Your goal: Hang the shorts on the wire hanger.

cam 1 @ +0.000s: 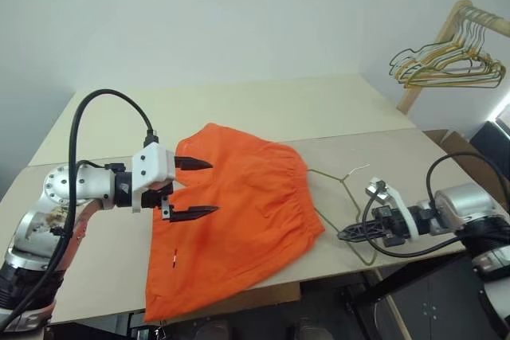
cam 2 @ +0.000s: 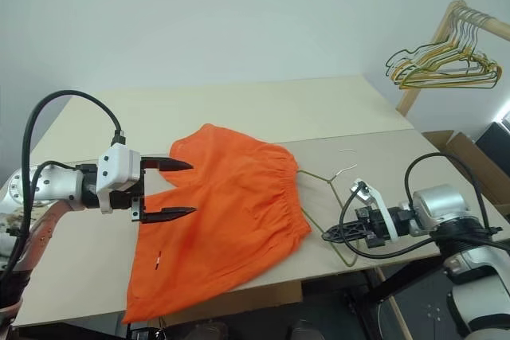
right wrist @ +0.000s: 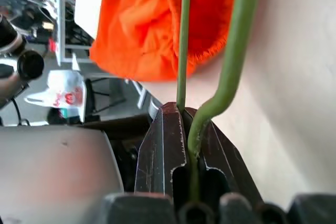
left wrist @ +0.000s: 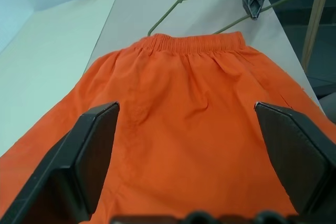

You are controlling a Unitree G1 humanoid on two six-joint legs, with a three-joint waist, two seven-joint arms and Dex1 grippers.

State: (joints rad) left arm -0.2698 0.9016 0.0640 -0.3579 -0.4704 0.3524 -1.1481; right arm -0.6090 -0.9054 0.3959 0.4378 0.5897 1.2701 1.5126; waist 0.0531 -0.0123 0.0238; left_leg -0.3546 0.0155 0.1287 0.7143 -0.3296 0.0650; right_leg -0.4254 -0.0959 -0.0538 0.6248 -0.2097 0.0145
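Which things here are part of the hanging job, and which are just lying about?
For the job:
shorts, flat on the table
wire hanger, pinched in the shut right gripper
left gripper, open over the shorts

Just about:
bunch of hangers on a rail

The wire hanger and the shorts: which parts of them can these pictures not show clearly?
- The wire hanger: in the head views its far end lies under the shorts, so how deep it reaches is hidden.
- The shorts' front hem hangs past the table edge; its underside is hidden.
- In the right wrist view, the right gripper covers the wire it clamps.
- The small white tag is too small to read.
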